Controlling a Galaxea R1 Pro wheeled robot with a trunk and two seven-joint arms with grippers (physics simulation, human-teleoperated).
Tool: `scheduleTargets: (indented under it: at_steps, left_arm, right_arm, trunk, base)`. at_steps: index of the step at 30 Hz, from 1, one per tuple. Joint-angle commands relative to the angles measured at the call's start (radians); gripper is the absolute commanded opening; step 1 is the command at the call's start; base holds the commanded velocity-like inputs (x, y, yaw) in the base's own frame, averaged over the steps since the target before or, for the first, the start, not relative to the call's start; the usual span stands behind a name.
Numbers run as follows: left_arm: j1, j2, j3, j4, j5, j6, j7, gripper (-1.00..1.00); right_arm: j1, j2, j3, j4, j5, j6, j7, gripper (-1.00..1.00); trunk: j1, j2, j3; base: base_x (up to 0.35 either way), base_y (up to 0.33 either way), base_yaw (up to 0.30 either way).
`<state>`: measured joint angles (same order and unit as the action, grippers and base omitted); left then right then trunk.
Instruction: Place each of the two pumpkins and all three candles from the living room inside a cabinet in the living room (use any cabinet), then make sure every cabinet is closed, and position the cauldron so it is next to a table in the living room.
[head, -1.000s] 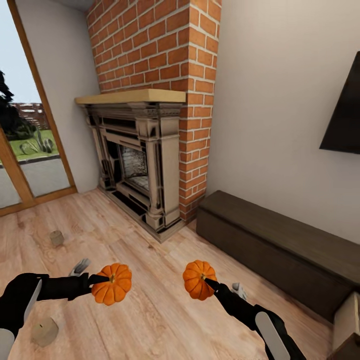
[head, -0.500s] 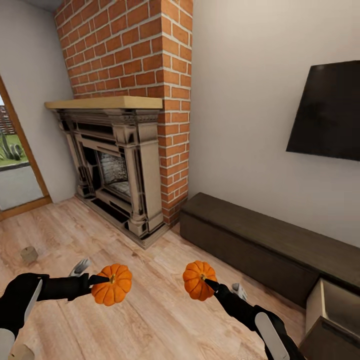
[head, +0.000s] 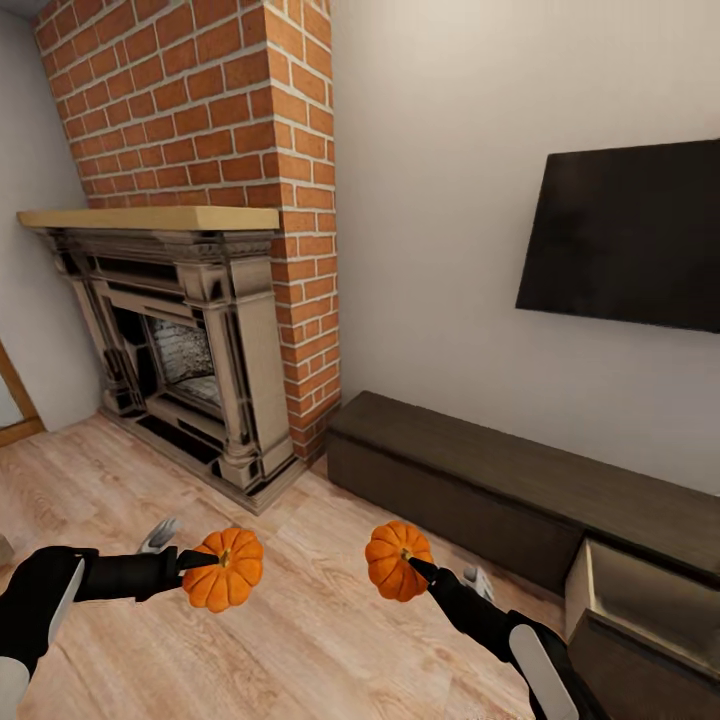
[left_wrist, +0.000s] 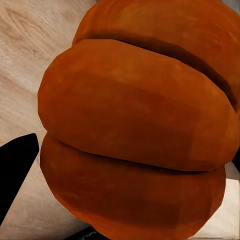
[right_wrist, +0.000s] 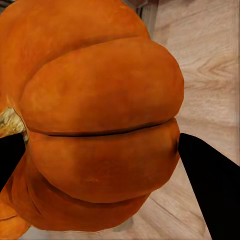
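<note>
I hold two bright-orange ribbed pumpkins above the wooden floor. My left gripper (head: 200, 556) is shut on one pumpkin (head: 225, 569), which looms large in the left wrist view (left_wrist: 135, 125). My right gripper (head: 412, 566) is shut on the other pumpkin (head: 397, 560), seen close in the right wrist view (right_wrist: 95, 120) with its stem at the edge. The long dark-brown cabinet (head: 480, 470) runs along the wall ahead and to the right. At its right end a compartment (head: 640, 600) stands open, showing a pale interior. One candle shows partly at the left edge; the other candles, cauldron and table are out of view.
A brick chimney with a dark ornate fireplace (head: 180, 350) and pale wooden mantel stands at the left. A black television (head: 625, 235) hangs on the wall above the cabinet. Light wooden floor (head: 300, 640) stretches between me and the cabinet.
The whole view has swung to the right: fireplace and window slid left, one floor candle left the picture, the other is still partly in at the left edge, and more of the cabinet with its open compartment came in. Both grippers keep their pumpkins.
</note>
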<state>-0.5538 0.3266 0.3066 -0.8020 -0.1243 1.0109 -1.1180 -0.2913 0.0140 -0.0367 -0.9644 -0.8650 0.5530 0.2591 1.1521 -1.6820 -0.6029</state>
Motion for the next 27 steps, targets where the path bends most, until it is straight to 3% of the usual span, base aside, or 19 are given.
scheduleTargets:
  at_steps: [1,12,16,27]
  left_arm:
    - [0.000,0.000,0.000,0.000,0.006,0.003,0.001,-1.00]
    - [0.000,0.000,0.000,0.000,0.005,0.003,0.002,-1.00]
    - [0.000,0.000,0.000,0.000,0.006,0.003,0.001,-1.00]
    - [0.000,0.001,0.002,0.000,0.005,0.003,0.001,-1.00]
  right_arm:
    - [0.000,0.000,0.000,0.000,-0.005,0.001,0.000,-1.00]
    - [0.000,0.001,0.001,0.000,-0.001,-0.006,0.001,-1.00]
    - [0.000,0.000,0.010,0.000,-0.001,-0.058,-0.004,-1.00]
    - [0.000,0.001,0.006,0.009,-0.005,-0.069,-0.010,-1.00]
  trunk:
    - [-0.004,0.007,0.004]
    - [-0.046,0.084,0.046]
    - [-0.061,0.112,0.059]
    - [-0.104,0.189,0.093]
  base:
    - [0.000,0.000,-0.256]
    - [0.000,0.000,-0.239]
    - [0.000,0.000,-0.041]
    - [0.000,0.000,-0.002]
